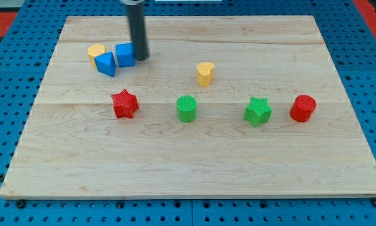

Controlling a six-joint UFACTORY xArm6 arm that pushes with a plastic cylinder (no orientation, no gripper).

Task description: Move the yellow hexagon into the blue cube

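The yellow hexagon [96,51] lies near the board's upper left. Right beside it, touching, is a blue wedge-like block [105,63]. The blue cube [125,54] sits just right of that block and does not appear to touch the hexagon. My tip [141,58] rests on the board at the blue cube's right side, touching or nearly touching it. The dark rod rises from there out of the view's top.
A yellow heart [204,73] stands right of centre. Across the middle run a red star [125,104], a green cylinder [186,108], a green star [257,111] and a red cylinder [302,108]. The wooden board [194,169] lies on a blue pegboard.
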